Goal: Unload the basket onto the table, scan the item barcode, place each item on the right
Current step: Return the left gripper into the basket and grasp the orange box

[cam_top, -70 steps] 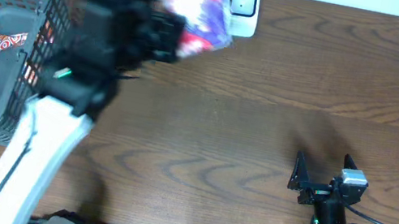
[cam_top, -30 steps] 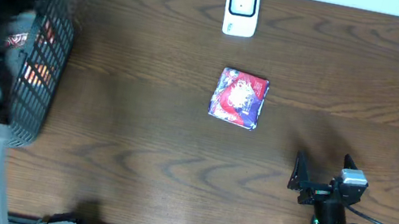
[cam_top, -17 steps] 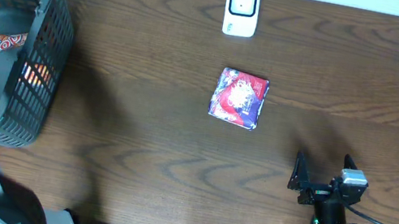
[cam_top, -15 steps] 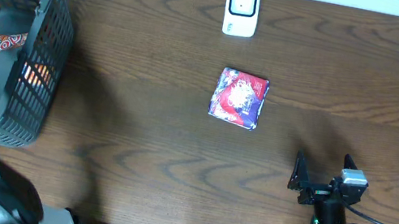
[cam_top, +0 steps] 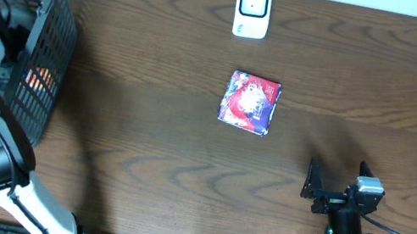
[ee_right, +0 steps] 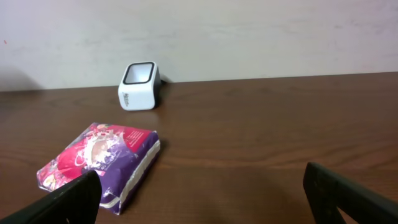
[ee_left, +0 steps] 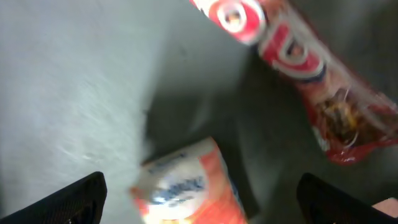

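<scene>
Snack packet (cam_top: 250, 103), pink and purple, lies flat mid-table, near the scanner (cam_top: 252, 9) at the far edge. It looks light, soft and crinkly, so a sealed edge seems the best hold. Jaws apart and empty, the left gripper (ee_left: 202, 202) hangs inside the basket (cam_top: 57, 47) and the right gripper (cam_top: 337, 181) sits by the near edge.
</scene>
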You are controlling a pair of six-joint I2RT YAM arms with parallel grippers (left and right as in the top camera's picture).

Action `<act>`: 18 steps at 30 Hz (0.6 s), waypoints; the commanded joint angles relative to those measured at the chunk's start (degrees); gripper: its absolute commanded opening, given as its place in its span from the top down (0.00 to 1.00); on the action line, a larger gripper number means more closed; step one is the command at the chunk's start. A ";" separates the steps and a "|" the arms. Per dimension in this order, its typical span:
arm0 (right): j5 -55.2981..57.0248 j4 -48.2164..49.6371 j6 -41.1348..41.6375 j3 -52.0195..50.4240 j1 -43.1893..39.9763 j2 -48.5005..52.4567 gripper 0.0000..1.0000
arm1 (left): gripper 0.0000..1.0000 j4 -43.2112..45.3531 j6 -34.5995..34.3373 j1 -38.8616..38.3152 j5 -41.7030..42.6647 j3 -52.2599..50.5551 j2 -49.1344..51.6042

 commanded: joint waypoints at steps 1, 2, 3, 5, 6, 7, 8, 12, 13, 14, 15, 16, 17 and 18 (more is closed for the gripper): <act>0.07 -0.24 -0.76 -0.07 0.02 -0.09 0.01 | 0.02 -0.20 -2.36 -2.71 1.40 -0.22 3.26; 0.07 -0.26 -0.76 -0.07 0.02 -0.09 0.01 | 0.02 -0.15 -2.36 -3.13 1.40 -0.22 4.02; 0.04 -0.24 -0.76 -0.07 0.02 -0.09 0.01 | 0.02 -0.04 -2.36 -3.56 1.38 -0.22 4.96; 0.07 -0.26 -0.76 -0.07 0.02 -0.09 0.01 | 0.05 0.24 -2.36 -4.04 1.38 -0.22 6.56; 0.04 -0.24 -0.76 -0.07 0.02 -0.09 0.01 | 0.08 0.31 -2.36 -4.13 1.38 -0.22 7.32; 0.07 -0.26 -0.76 -0.07 0.02 -0.09 0.01 | 0.13 0.33 -2.34 -4.11 1.29 -0.22 7.93; 0.04 -0.24 -0.76 -0.07 0.02 -0.09 0.01 | 0.25 0.46 -2.34 -4.09 1.03 -0.22 8.35; 0.04 -0.24 -0.76 -0.07 0.02 -0.09 0.01 | 0.78 0.46 -2.05 -3.34 -1.22 -0.20 8.02; 0.07 -0.24 -0.76 -0.07 0.02 -0.09 0.01 | 0.91 0.37 -1.97 -2.91 -1.16 -0.15 7.39; 0.04 -0.26 -0.76 -0.07 0.02 -0.09 0.01 | 0.93 0.17 -1.95 -2.45 -1.16 -0.13 6.69; 0.04 -0.26 -0.76 -0.07 0.02 -0.09 0.01 | 0.92 -0.09 -1.97 -1.70 -1.16 -0.13 4.98; 0.07 -0.24 -0.76 -0.07 0.02 -0.09 0.01 | 0.93 -0.13 -1.97 -1.29 -1.09 -0.13 3.96; 0.04 -0.24 -0.76 -0.07 0.02 -0.09 0.01 | 0.93 -0.20 -1.97 -0.68 -0.98 -0.13 2.14; 0.07 -0.24 -0.76 -0.07 0.02 -0.09 0.01 | 0.93 -0.20 -1.97 -0.04 -0.96 -0.13 0.22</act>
